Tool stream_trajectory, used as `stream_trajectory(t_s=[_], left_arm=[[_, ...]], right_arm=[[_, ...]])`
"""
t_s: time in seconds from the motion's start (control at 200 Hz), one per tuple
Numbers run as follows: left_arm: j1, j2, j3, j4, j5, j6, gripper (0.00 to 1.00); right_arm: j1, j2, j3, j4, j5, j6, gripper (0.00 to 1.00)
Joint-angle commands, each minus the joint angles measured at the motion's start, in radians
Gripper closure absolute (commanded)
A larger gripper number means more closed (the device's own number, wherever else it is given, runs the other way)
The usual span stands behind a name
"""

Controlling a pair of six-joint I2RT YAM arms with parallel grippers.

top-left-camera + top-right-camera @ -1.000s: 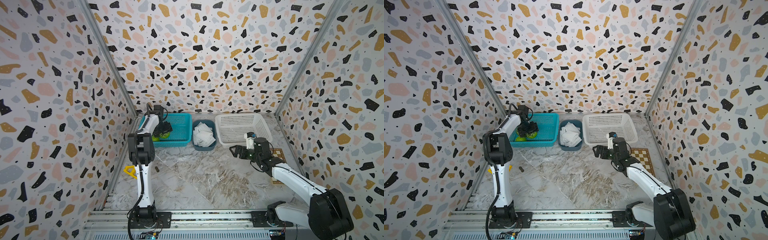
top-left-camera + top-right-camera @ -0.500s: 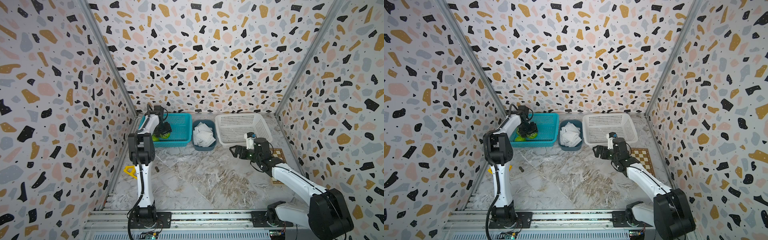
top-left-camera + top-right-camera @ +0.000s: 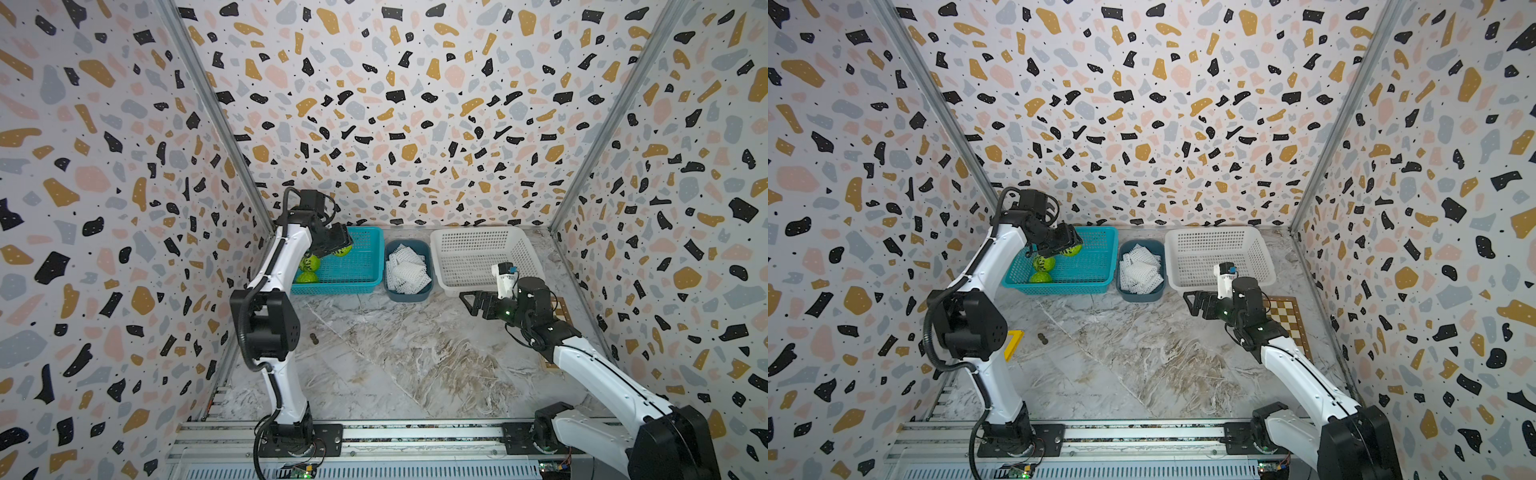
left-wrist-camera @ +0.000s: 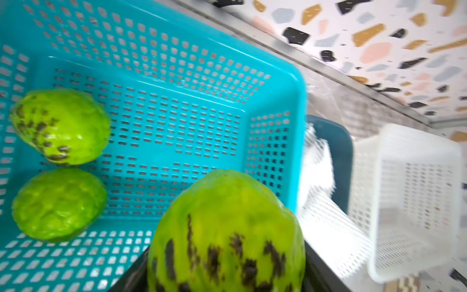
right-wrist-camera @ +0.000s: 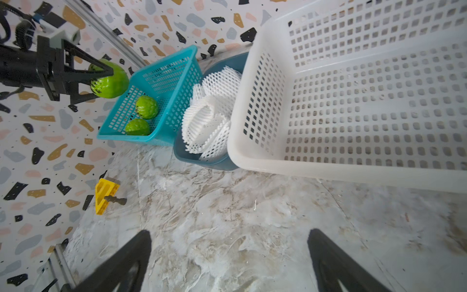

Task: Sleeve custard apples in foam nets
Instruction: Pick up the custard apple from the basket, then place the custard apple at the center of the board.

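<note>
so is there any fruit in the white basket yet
No, the white basket shows only its bare perforated floor in the right wrist view.

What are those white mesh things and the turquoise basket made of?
The foam nets look like soft, matte white foam, with diamond holes and squashed folds. The turquoise basket seems hard glossy plastic: shiny highlights on moulded, perforated walls.
</note>
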Motion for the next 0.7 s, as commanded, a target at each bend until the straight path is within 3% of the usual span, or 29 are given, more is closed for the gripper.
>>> stream_trajectory(t_s=[0.0, 0.405, 0.521, 0.696], left_arm=[[-0.042, -0.095, -0.104, 0.060, 0.180, -0.021, 0.38], [-0.207, -0.537, -0.700, 0.481, 0.687, -0.181, 0.39], [-0.257, -0.642, -0.804, 0.562, 0.761, -0.226, 0.39], [-0.327, -0.777, -0.912, 0.689, 0.842, -0.321, 0.38]], right_arm=[[0.017, -0.067, -0.015, 0.069, -0.100, -0.031, 0.01], [0.133, -0.219, -0.123, 0.337, -0.377, -0.083, 0.00], [0.205, -0.195, -0.105, 0.345, -0.455, -0.129, 0.01], [0.330, -0.177, -0.095, 0.363, -0.428, -0.190, 0.00]])
